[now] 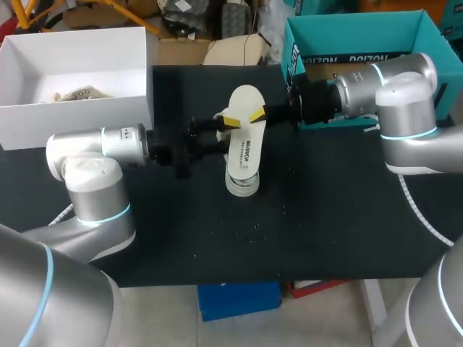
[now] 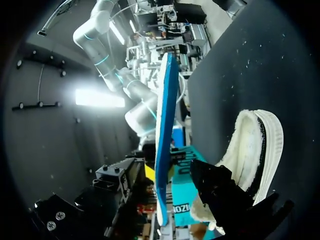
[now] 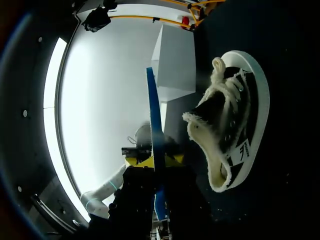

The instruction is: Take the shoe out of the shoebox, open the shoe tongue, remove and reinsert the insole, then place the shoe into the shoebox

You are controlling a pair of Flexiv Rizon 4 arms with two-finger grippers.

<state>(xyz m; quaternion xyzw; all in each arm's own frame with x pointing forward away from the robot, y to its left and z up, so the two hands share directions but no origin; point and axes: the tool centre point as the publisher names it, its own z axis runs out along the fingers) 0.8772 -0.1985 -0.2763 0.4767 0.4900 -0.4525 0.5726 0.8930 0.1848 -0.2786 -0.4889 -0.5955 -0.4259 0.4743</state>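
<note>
Pinching the thin, light, probably floppy insole (image 1: 244,144) mid-length with the right gripper (image 1: 259,114) above the shoe (image 1: 242,182), cannot tell the left gripper's (image 1: 228,121) hold; better gripped across the faces than the edges.

Shoe (image 3: 235,115): black canvas sneaker with a white rubber sole and toe cap, white laces, and fleecy white lining splayed at the mouth. It stands on its sole mid-table, toe far and heel near, mostly hidden from above. Insole (image 1: 244,108): white top, blue underside, held flat in the air just over the shoe and lengthwise with it, with the right gripper (image 1: 257,116) pinching its right edge. Shoebox (image 1: 354,32): teal, open, at the table's far right, apart from the shoe.
</note>
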